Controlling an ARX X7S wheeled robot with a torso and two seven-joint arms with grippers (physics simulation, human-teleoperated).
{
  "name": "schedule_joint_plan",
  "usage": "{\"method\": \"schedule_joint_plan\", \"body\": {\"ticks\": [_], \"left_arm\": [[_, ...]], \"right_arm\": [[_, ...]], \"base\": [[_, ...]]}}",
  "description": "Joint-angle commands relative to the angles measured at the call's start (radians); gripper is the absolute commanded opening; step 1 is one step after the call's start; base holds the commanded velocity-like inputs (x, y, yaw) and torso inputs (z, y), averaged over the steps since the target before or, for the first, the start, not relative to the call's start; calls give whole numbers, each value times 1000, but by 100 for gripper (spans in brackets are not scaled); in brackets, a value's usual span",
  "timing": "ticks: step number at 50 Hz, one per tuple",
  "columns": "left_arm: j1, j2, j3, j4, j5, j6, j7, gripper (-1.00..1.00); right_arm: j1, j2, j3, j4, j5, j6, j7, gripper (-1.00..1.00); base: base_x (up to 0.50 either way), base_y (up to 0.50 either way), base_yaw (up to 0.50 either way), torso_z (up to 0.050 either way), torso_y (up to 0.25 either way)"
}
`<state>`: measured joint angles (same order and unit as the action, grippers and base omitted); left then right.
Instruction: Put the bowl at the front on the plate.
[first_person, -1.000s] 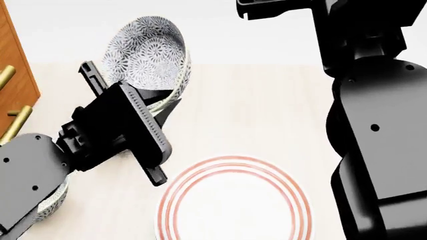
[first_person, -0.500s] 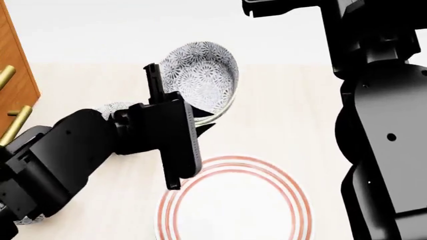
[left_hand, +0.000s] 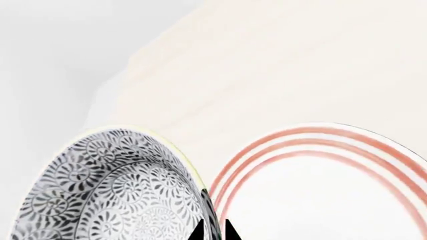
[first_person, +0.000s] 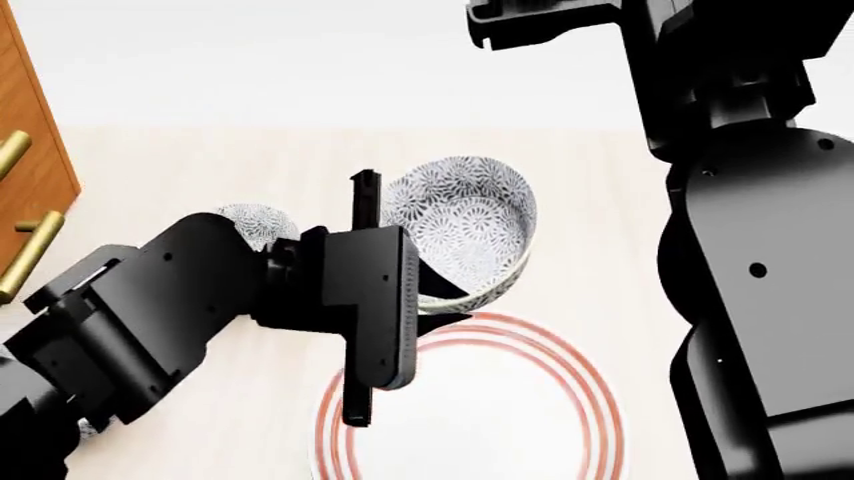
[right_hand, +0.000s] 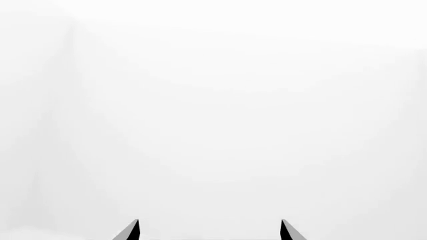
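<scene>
the bowl (first_person: 467, 225) is held by its rim in the closed fingers of the left gripper (first_person: 434, 305), tilted, raised over the plate (first_person: 467, 400) at its far edge. it should be centred, levelled, then lowered. the right gripper (right_hand: 209, 231) fingers are spread, empty.

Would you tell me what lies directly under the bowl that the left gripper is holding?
The bowl, pinched at its rim by the left gripper, hangs tilted over the plate's far red-ringed edge and bare tabletop. The bowl and gripper hide part of what lies directly under it.
</scene>
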<state>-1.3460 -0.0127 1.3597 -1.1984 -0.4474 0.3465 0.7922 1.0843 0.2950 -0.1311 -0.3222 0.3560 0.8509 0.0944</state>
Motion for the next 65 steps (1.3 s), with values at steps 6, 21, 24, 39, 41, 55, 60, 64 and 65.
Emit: {"method": "schedule_joint_plan", "body": {"ticks": [6, 21, 24, 39, 41, 55, 60, 64, 65], "left_arm": [[9, 13, 127, 5, -166, -2, -11, -100], [66, 13, 142, 27, -113, -60, -34, -100], [75, 13, 147, 37, -104, -89, -12, -100], [78, 13, 157, 86, -67, -132, 40, -100], [82, 13, 160, 91, -59, -133, 49, -100], [107, 13, 163, 116, -34, -116, 44, -100], [114, 13, 163, 114, -30, -110, 42, -100], [120, 13, 164, 113, -30, -104, 40, -100], [122, 13, 164, 111, -30, -105, 40, -100]], "right_arm": [[-10, 10, -26, 30, -4, -37, -21, 100], [-36, 18, -22, 28, -1, -54, -18, 100], [-38, 14, -24, 30, 0, -58, -17, 100], [-63, 20, -24, 60, -4, -98, -20, 100], [-65, 21, -24, 62, -5, -103, -21, 100], [-75, 24, -25, 72, -3, -120, -21, 100], [-77, 27, -24, 68, -1, -118, -19, 100], [-80, 27, -23, 70, 1, -121, -19, 100], [-80, 27, -22, 70, 2, -122, -19, 100]], "base": [[0, 0, 0, 0, 0], [0, 0, 0, 0, 0], [0, 0, 0, 0, 3], [0, 0, 0, 0, 0], [0, 0, 0, 0, 0], [0, 0, 0, 0, 1], [0, 0, 0, 0, 0], [0, 0, 0, 0, 0], [0, 0, 0, 0, 0]]}}
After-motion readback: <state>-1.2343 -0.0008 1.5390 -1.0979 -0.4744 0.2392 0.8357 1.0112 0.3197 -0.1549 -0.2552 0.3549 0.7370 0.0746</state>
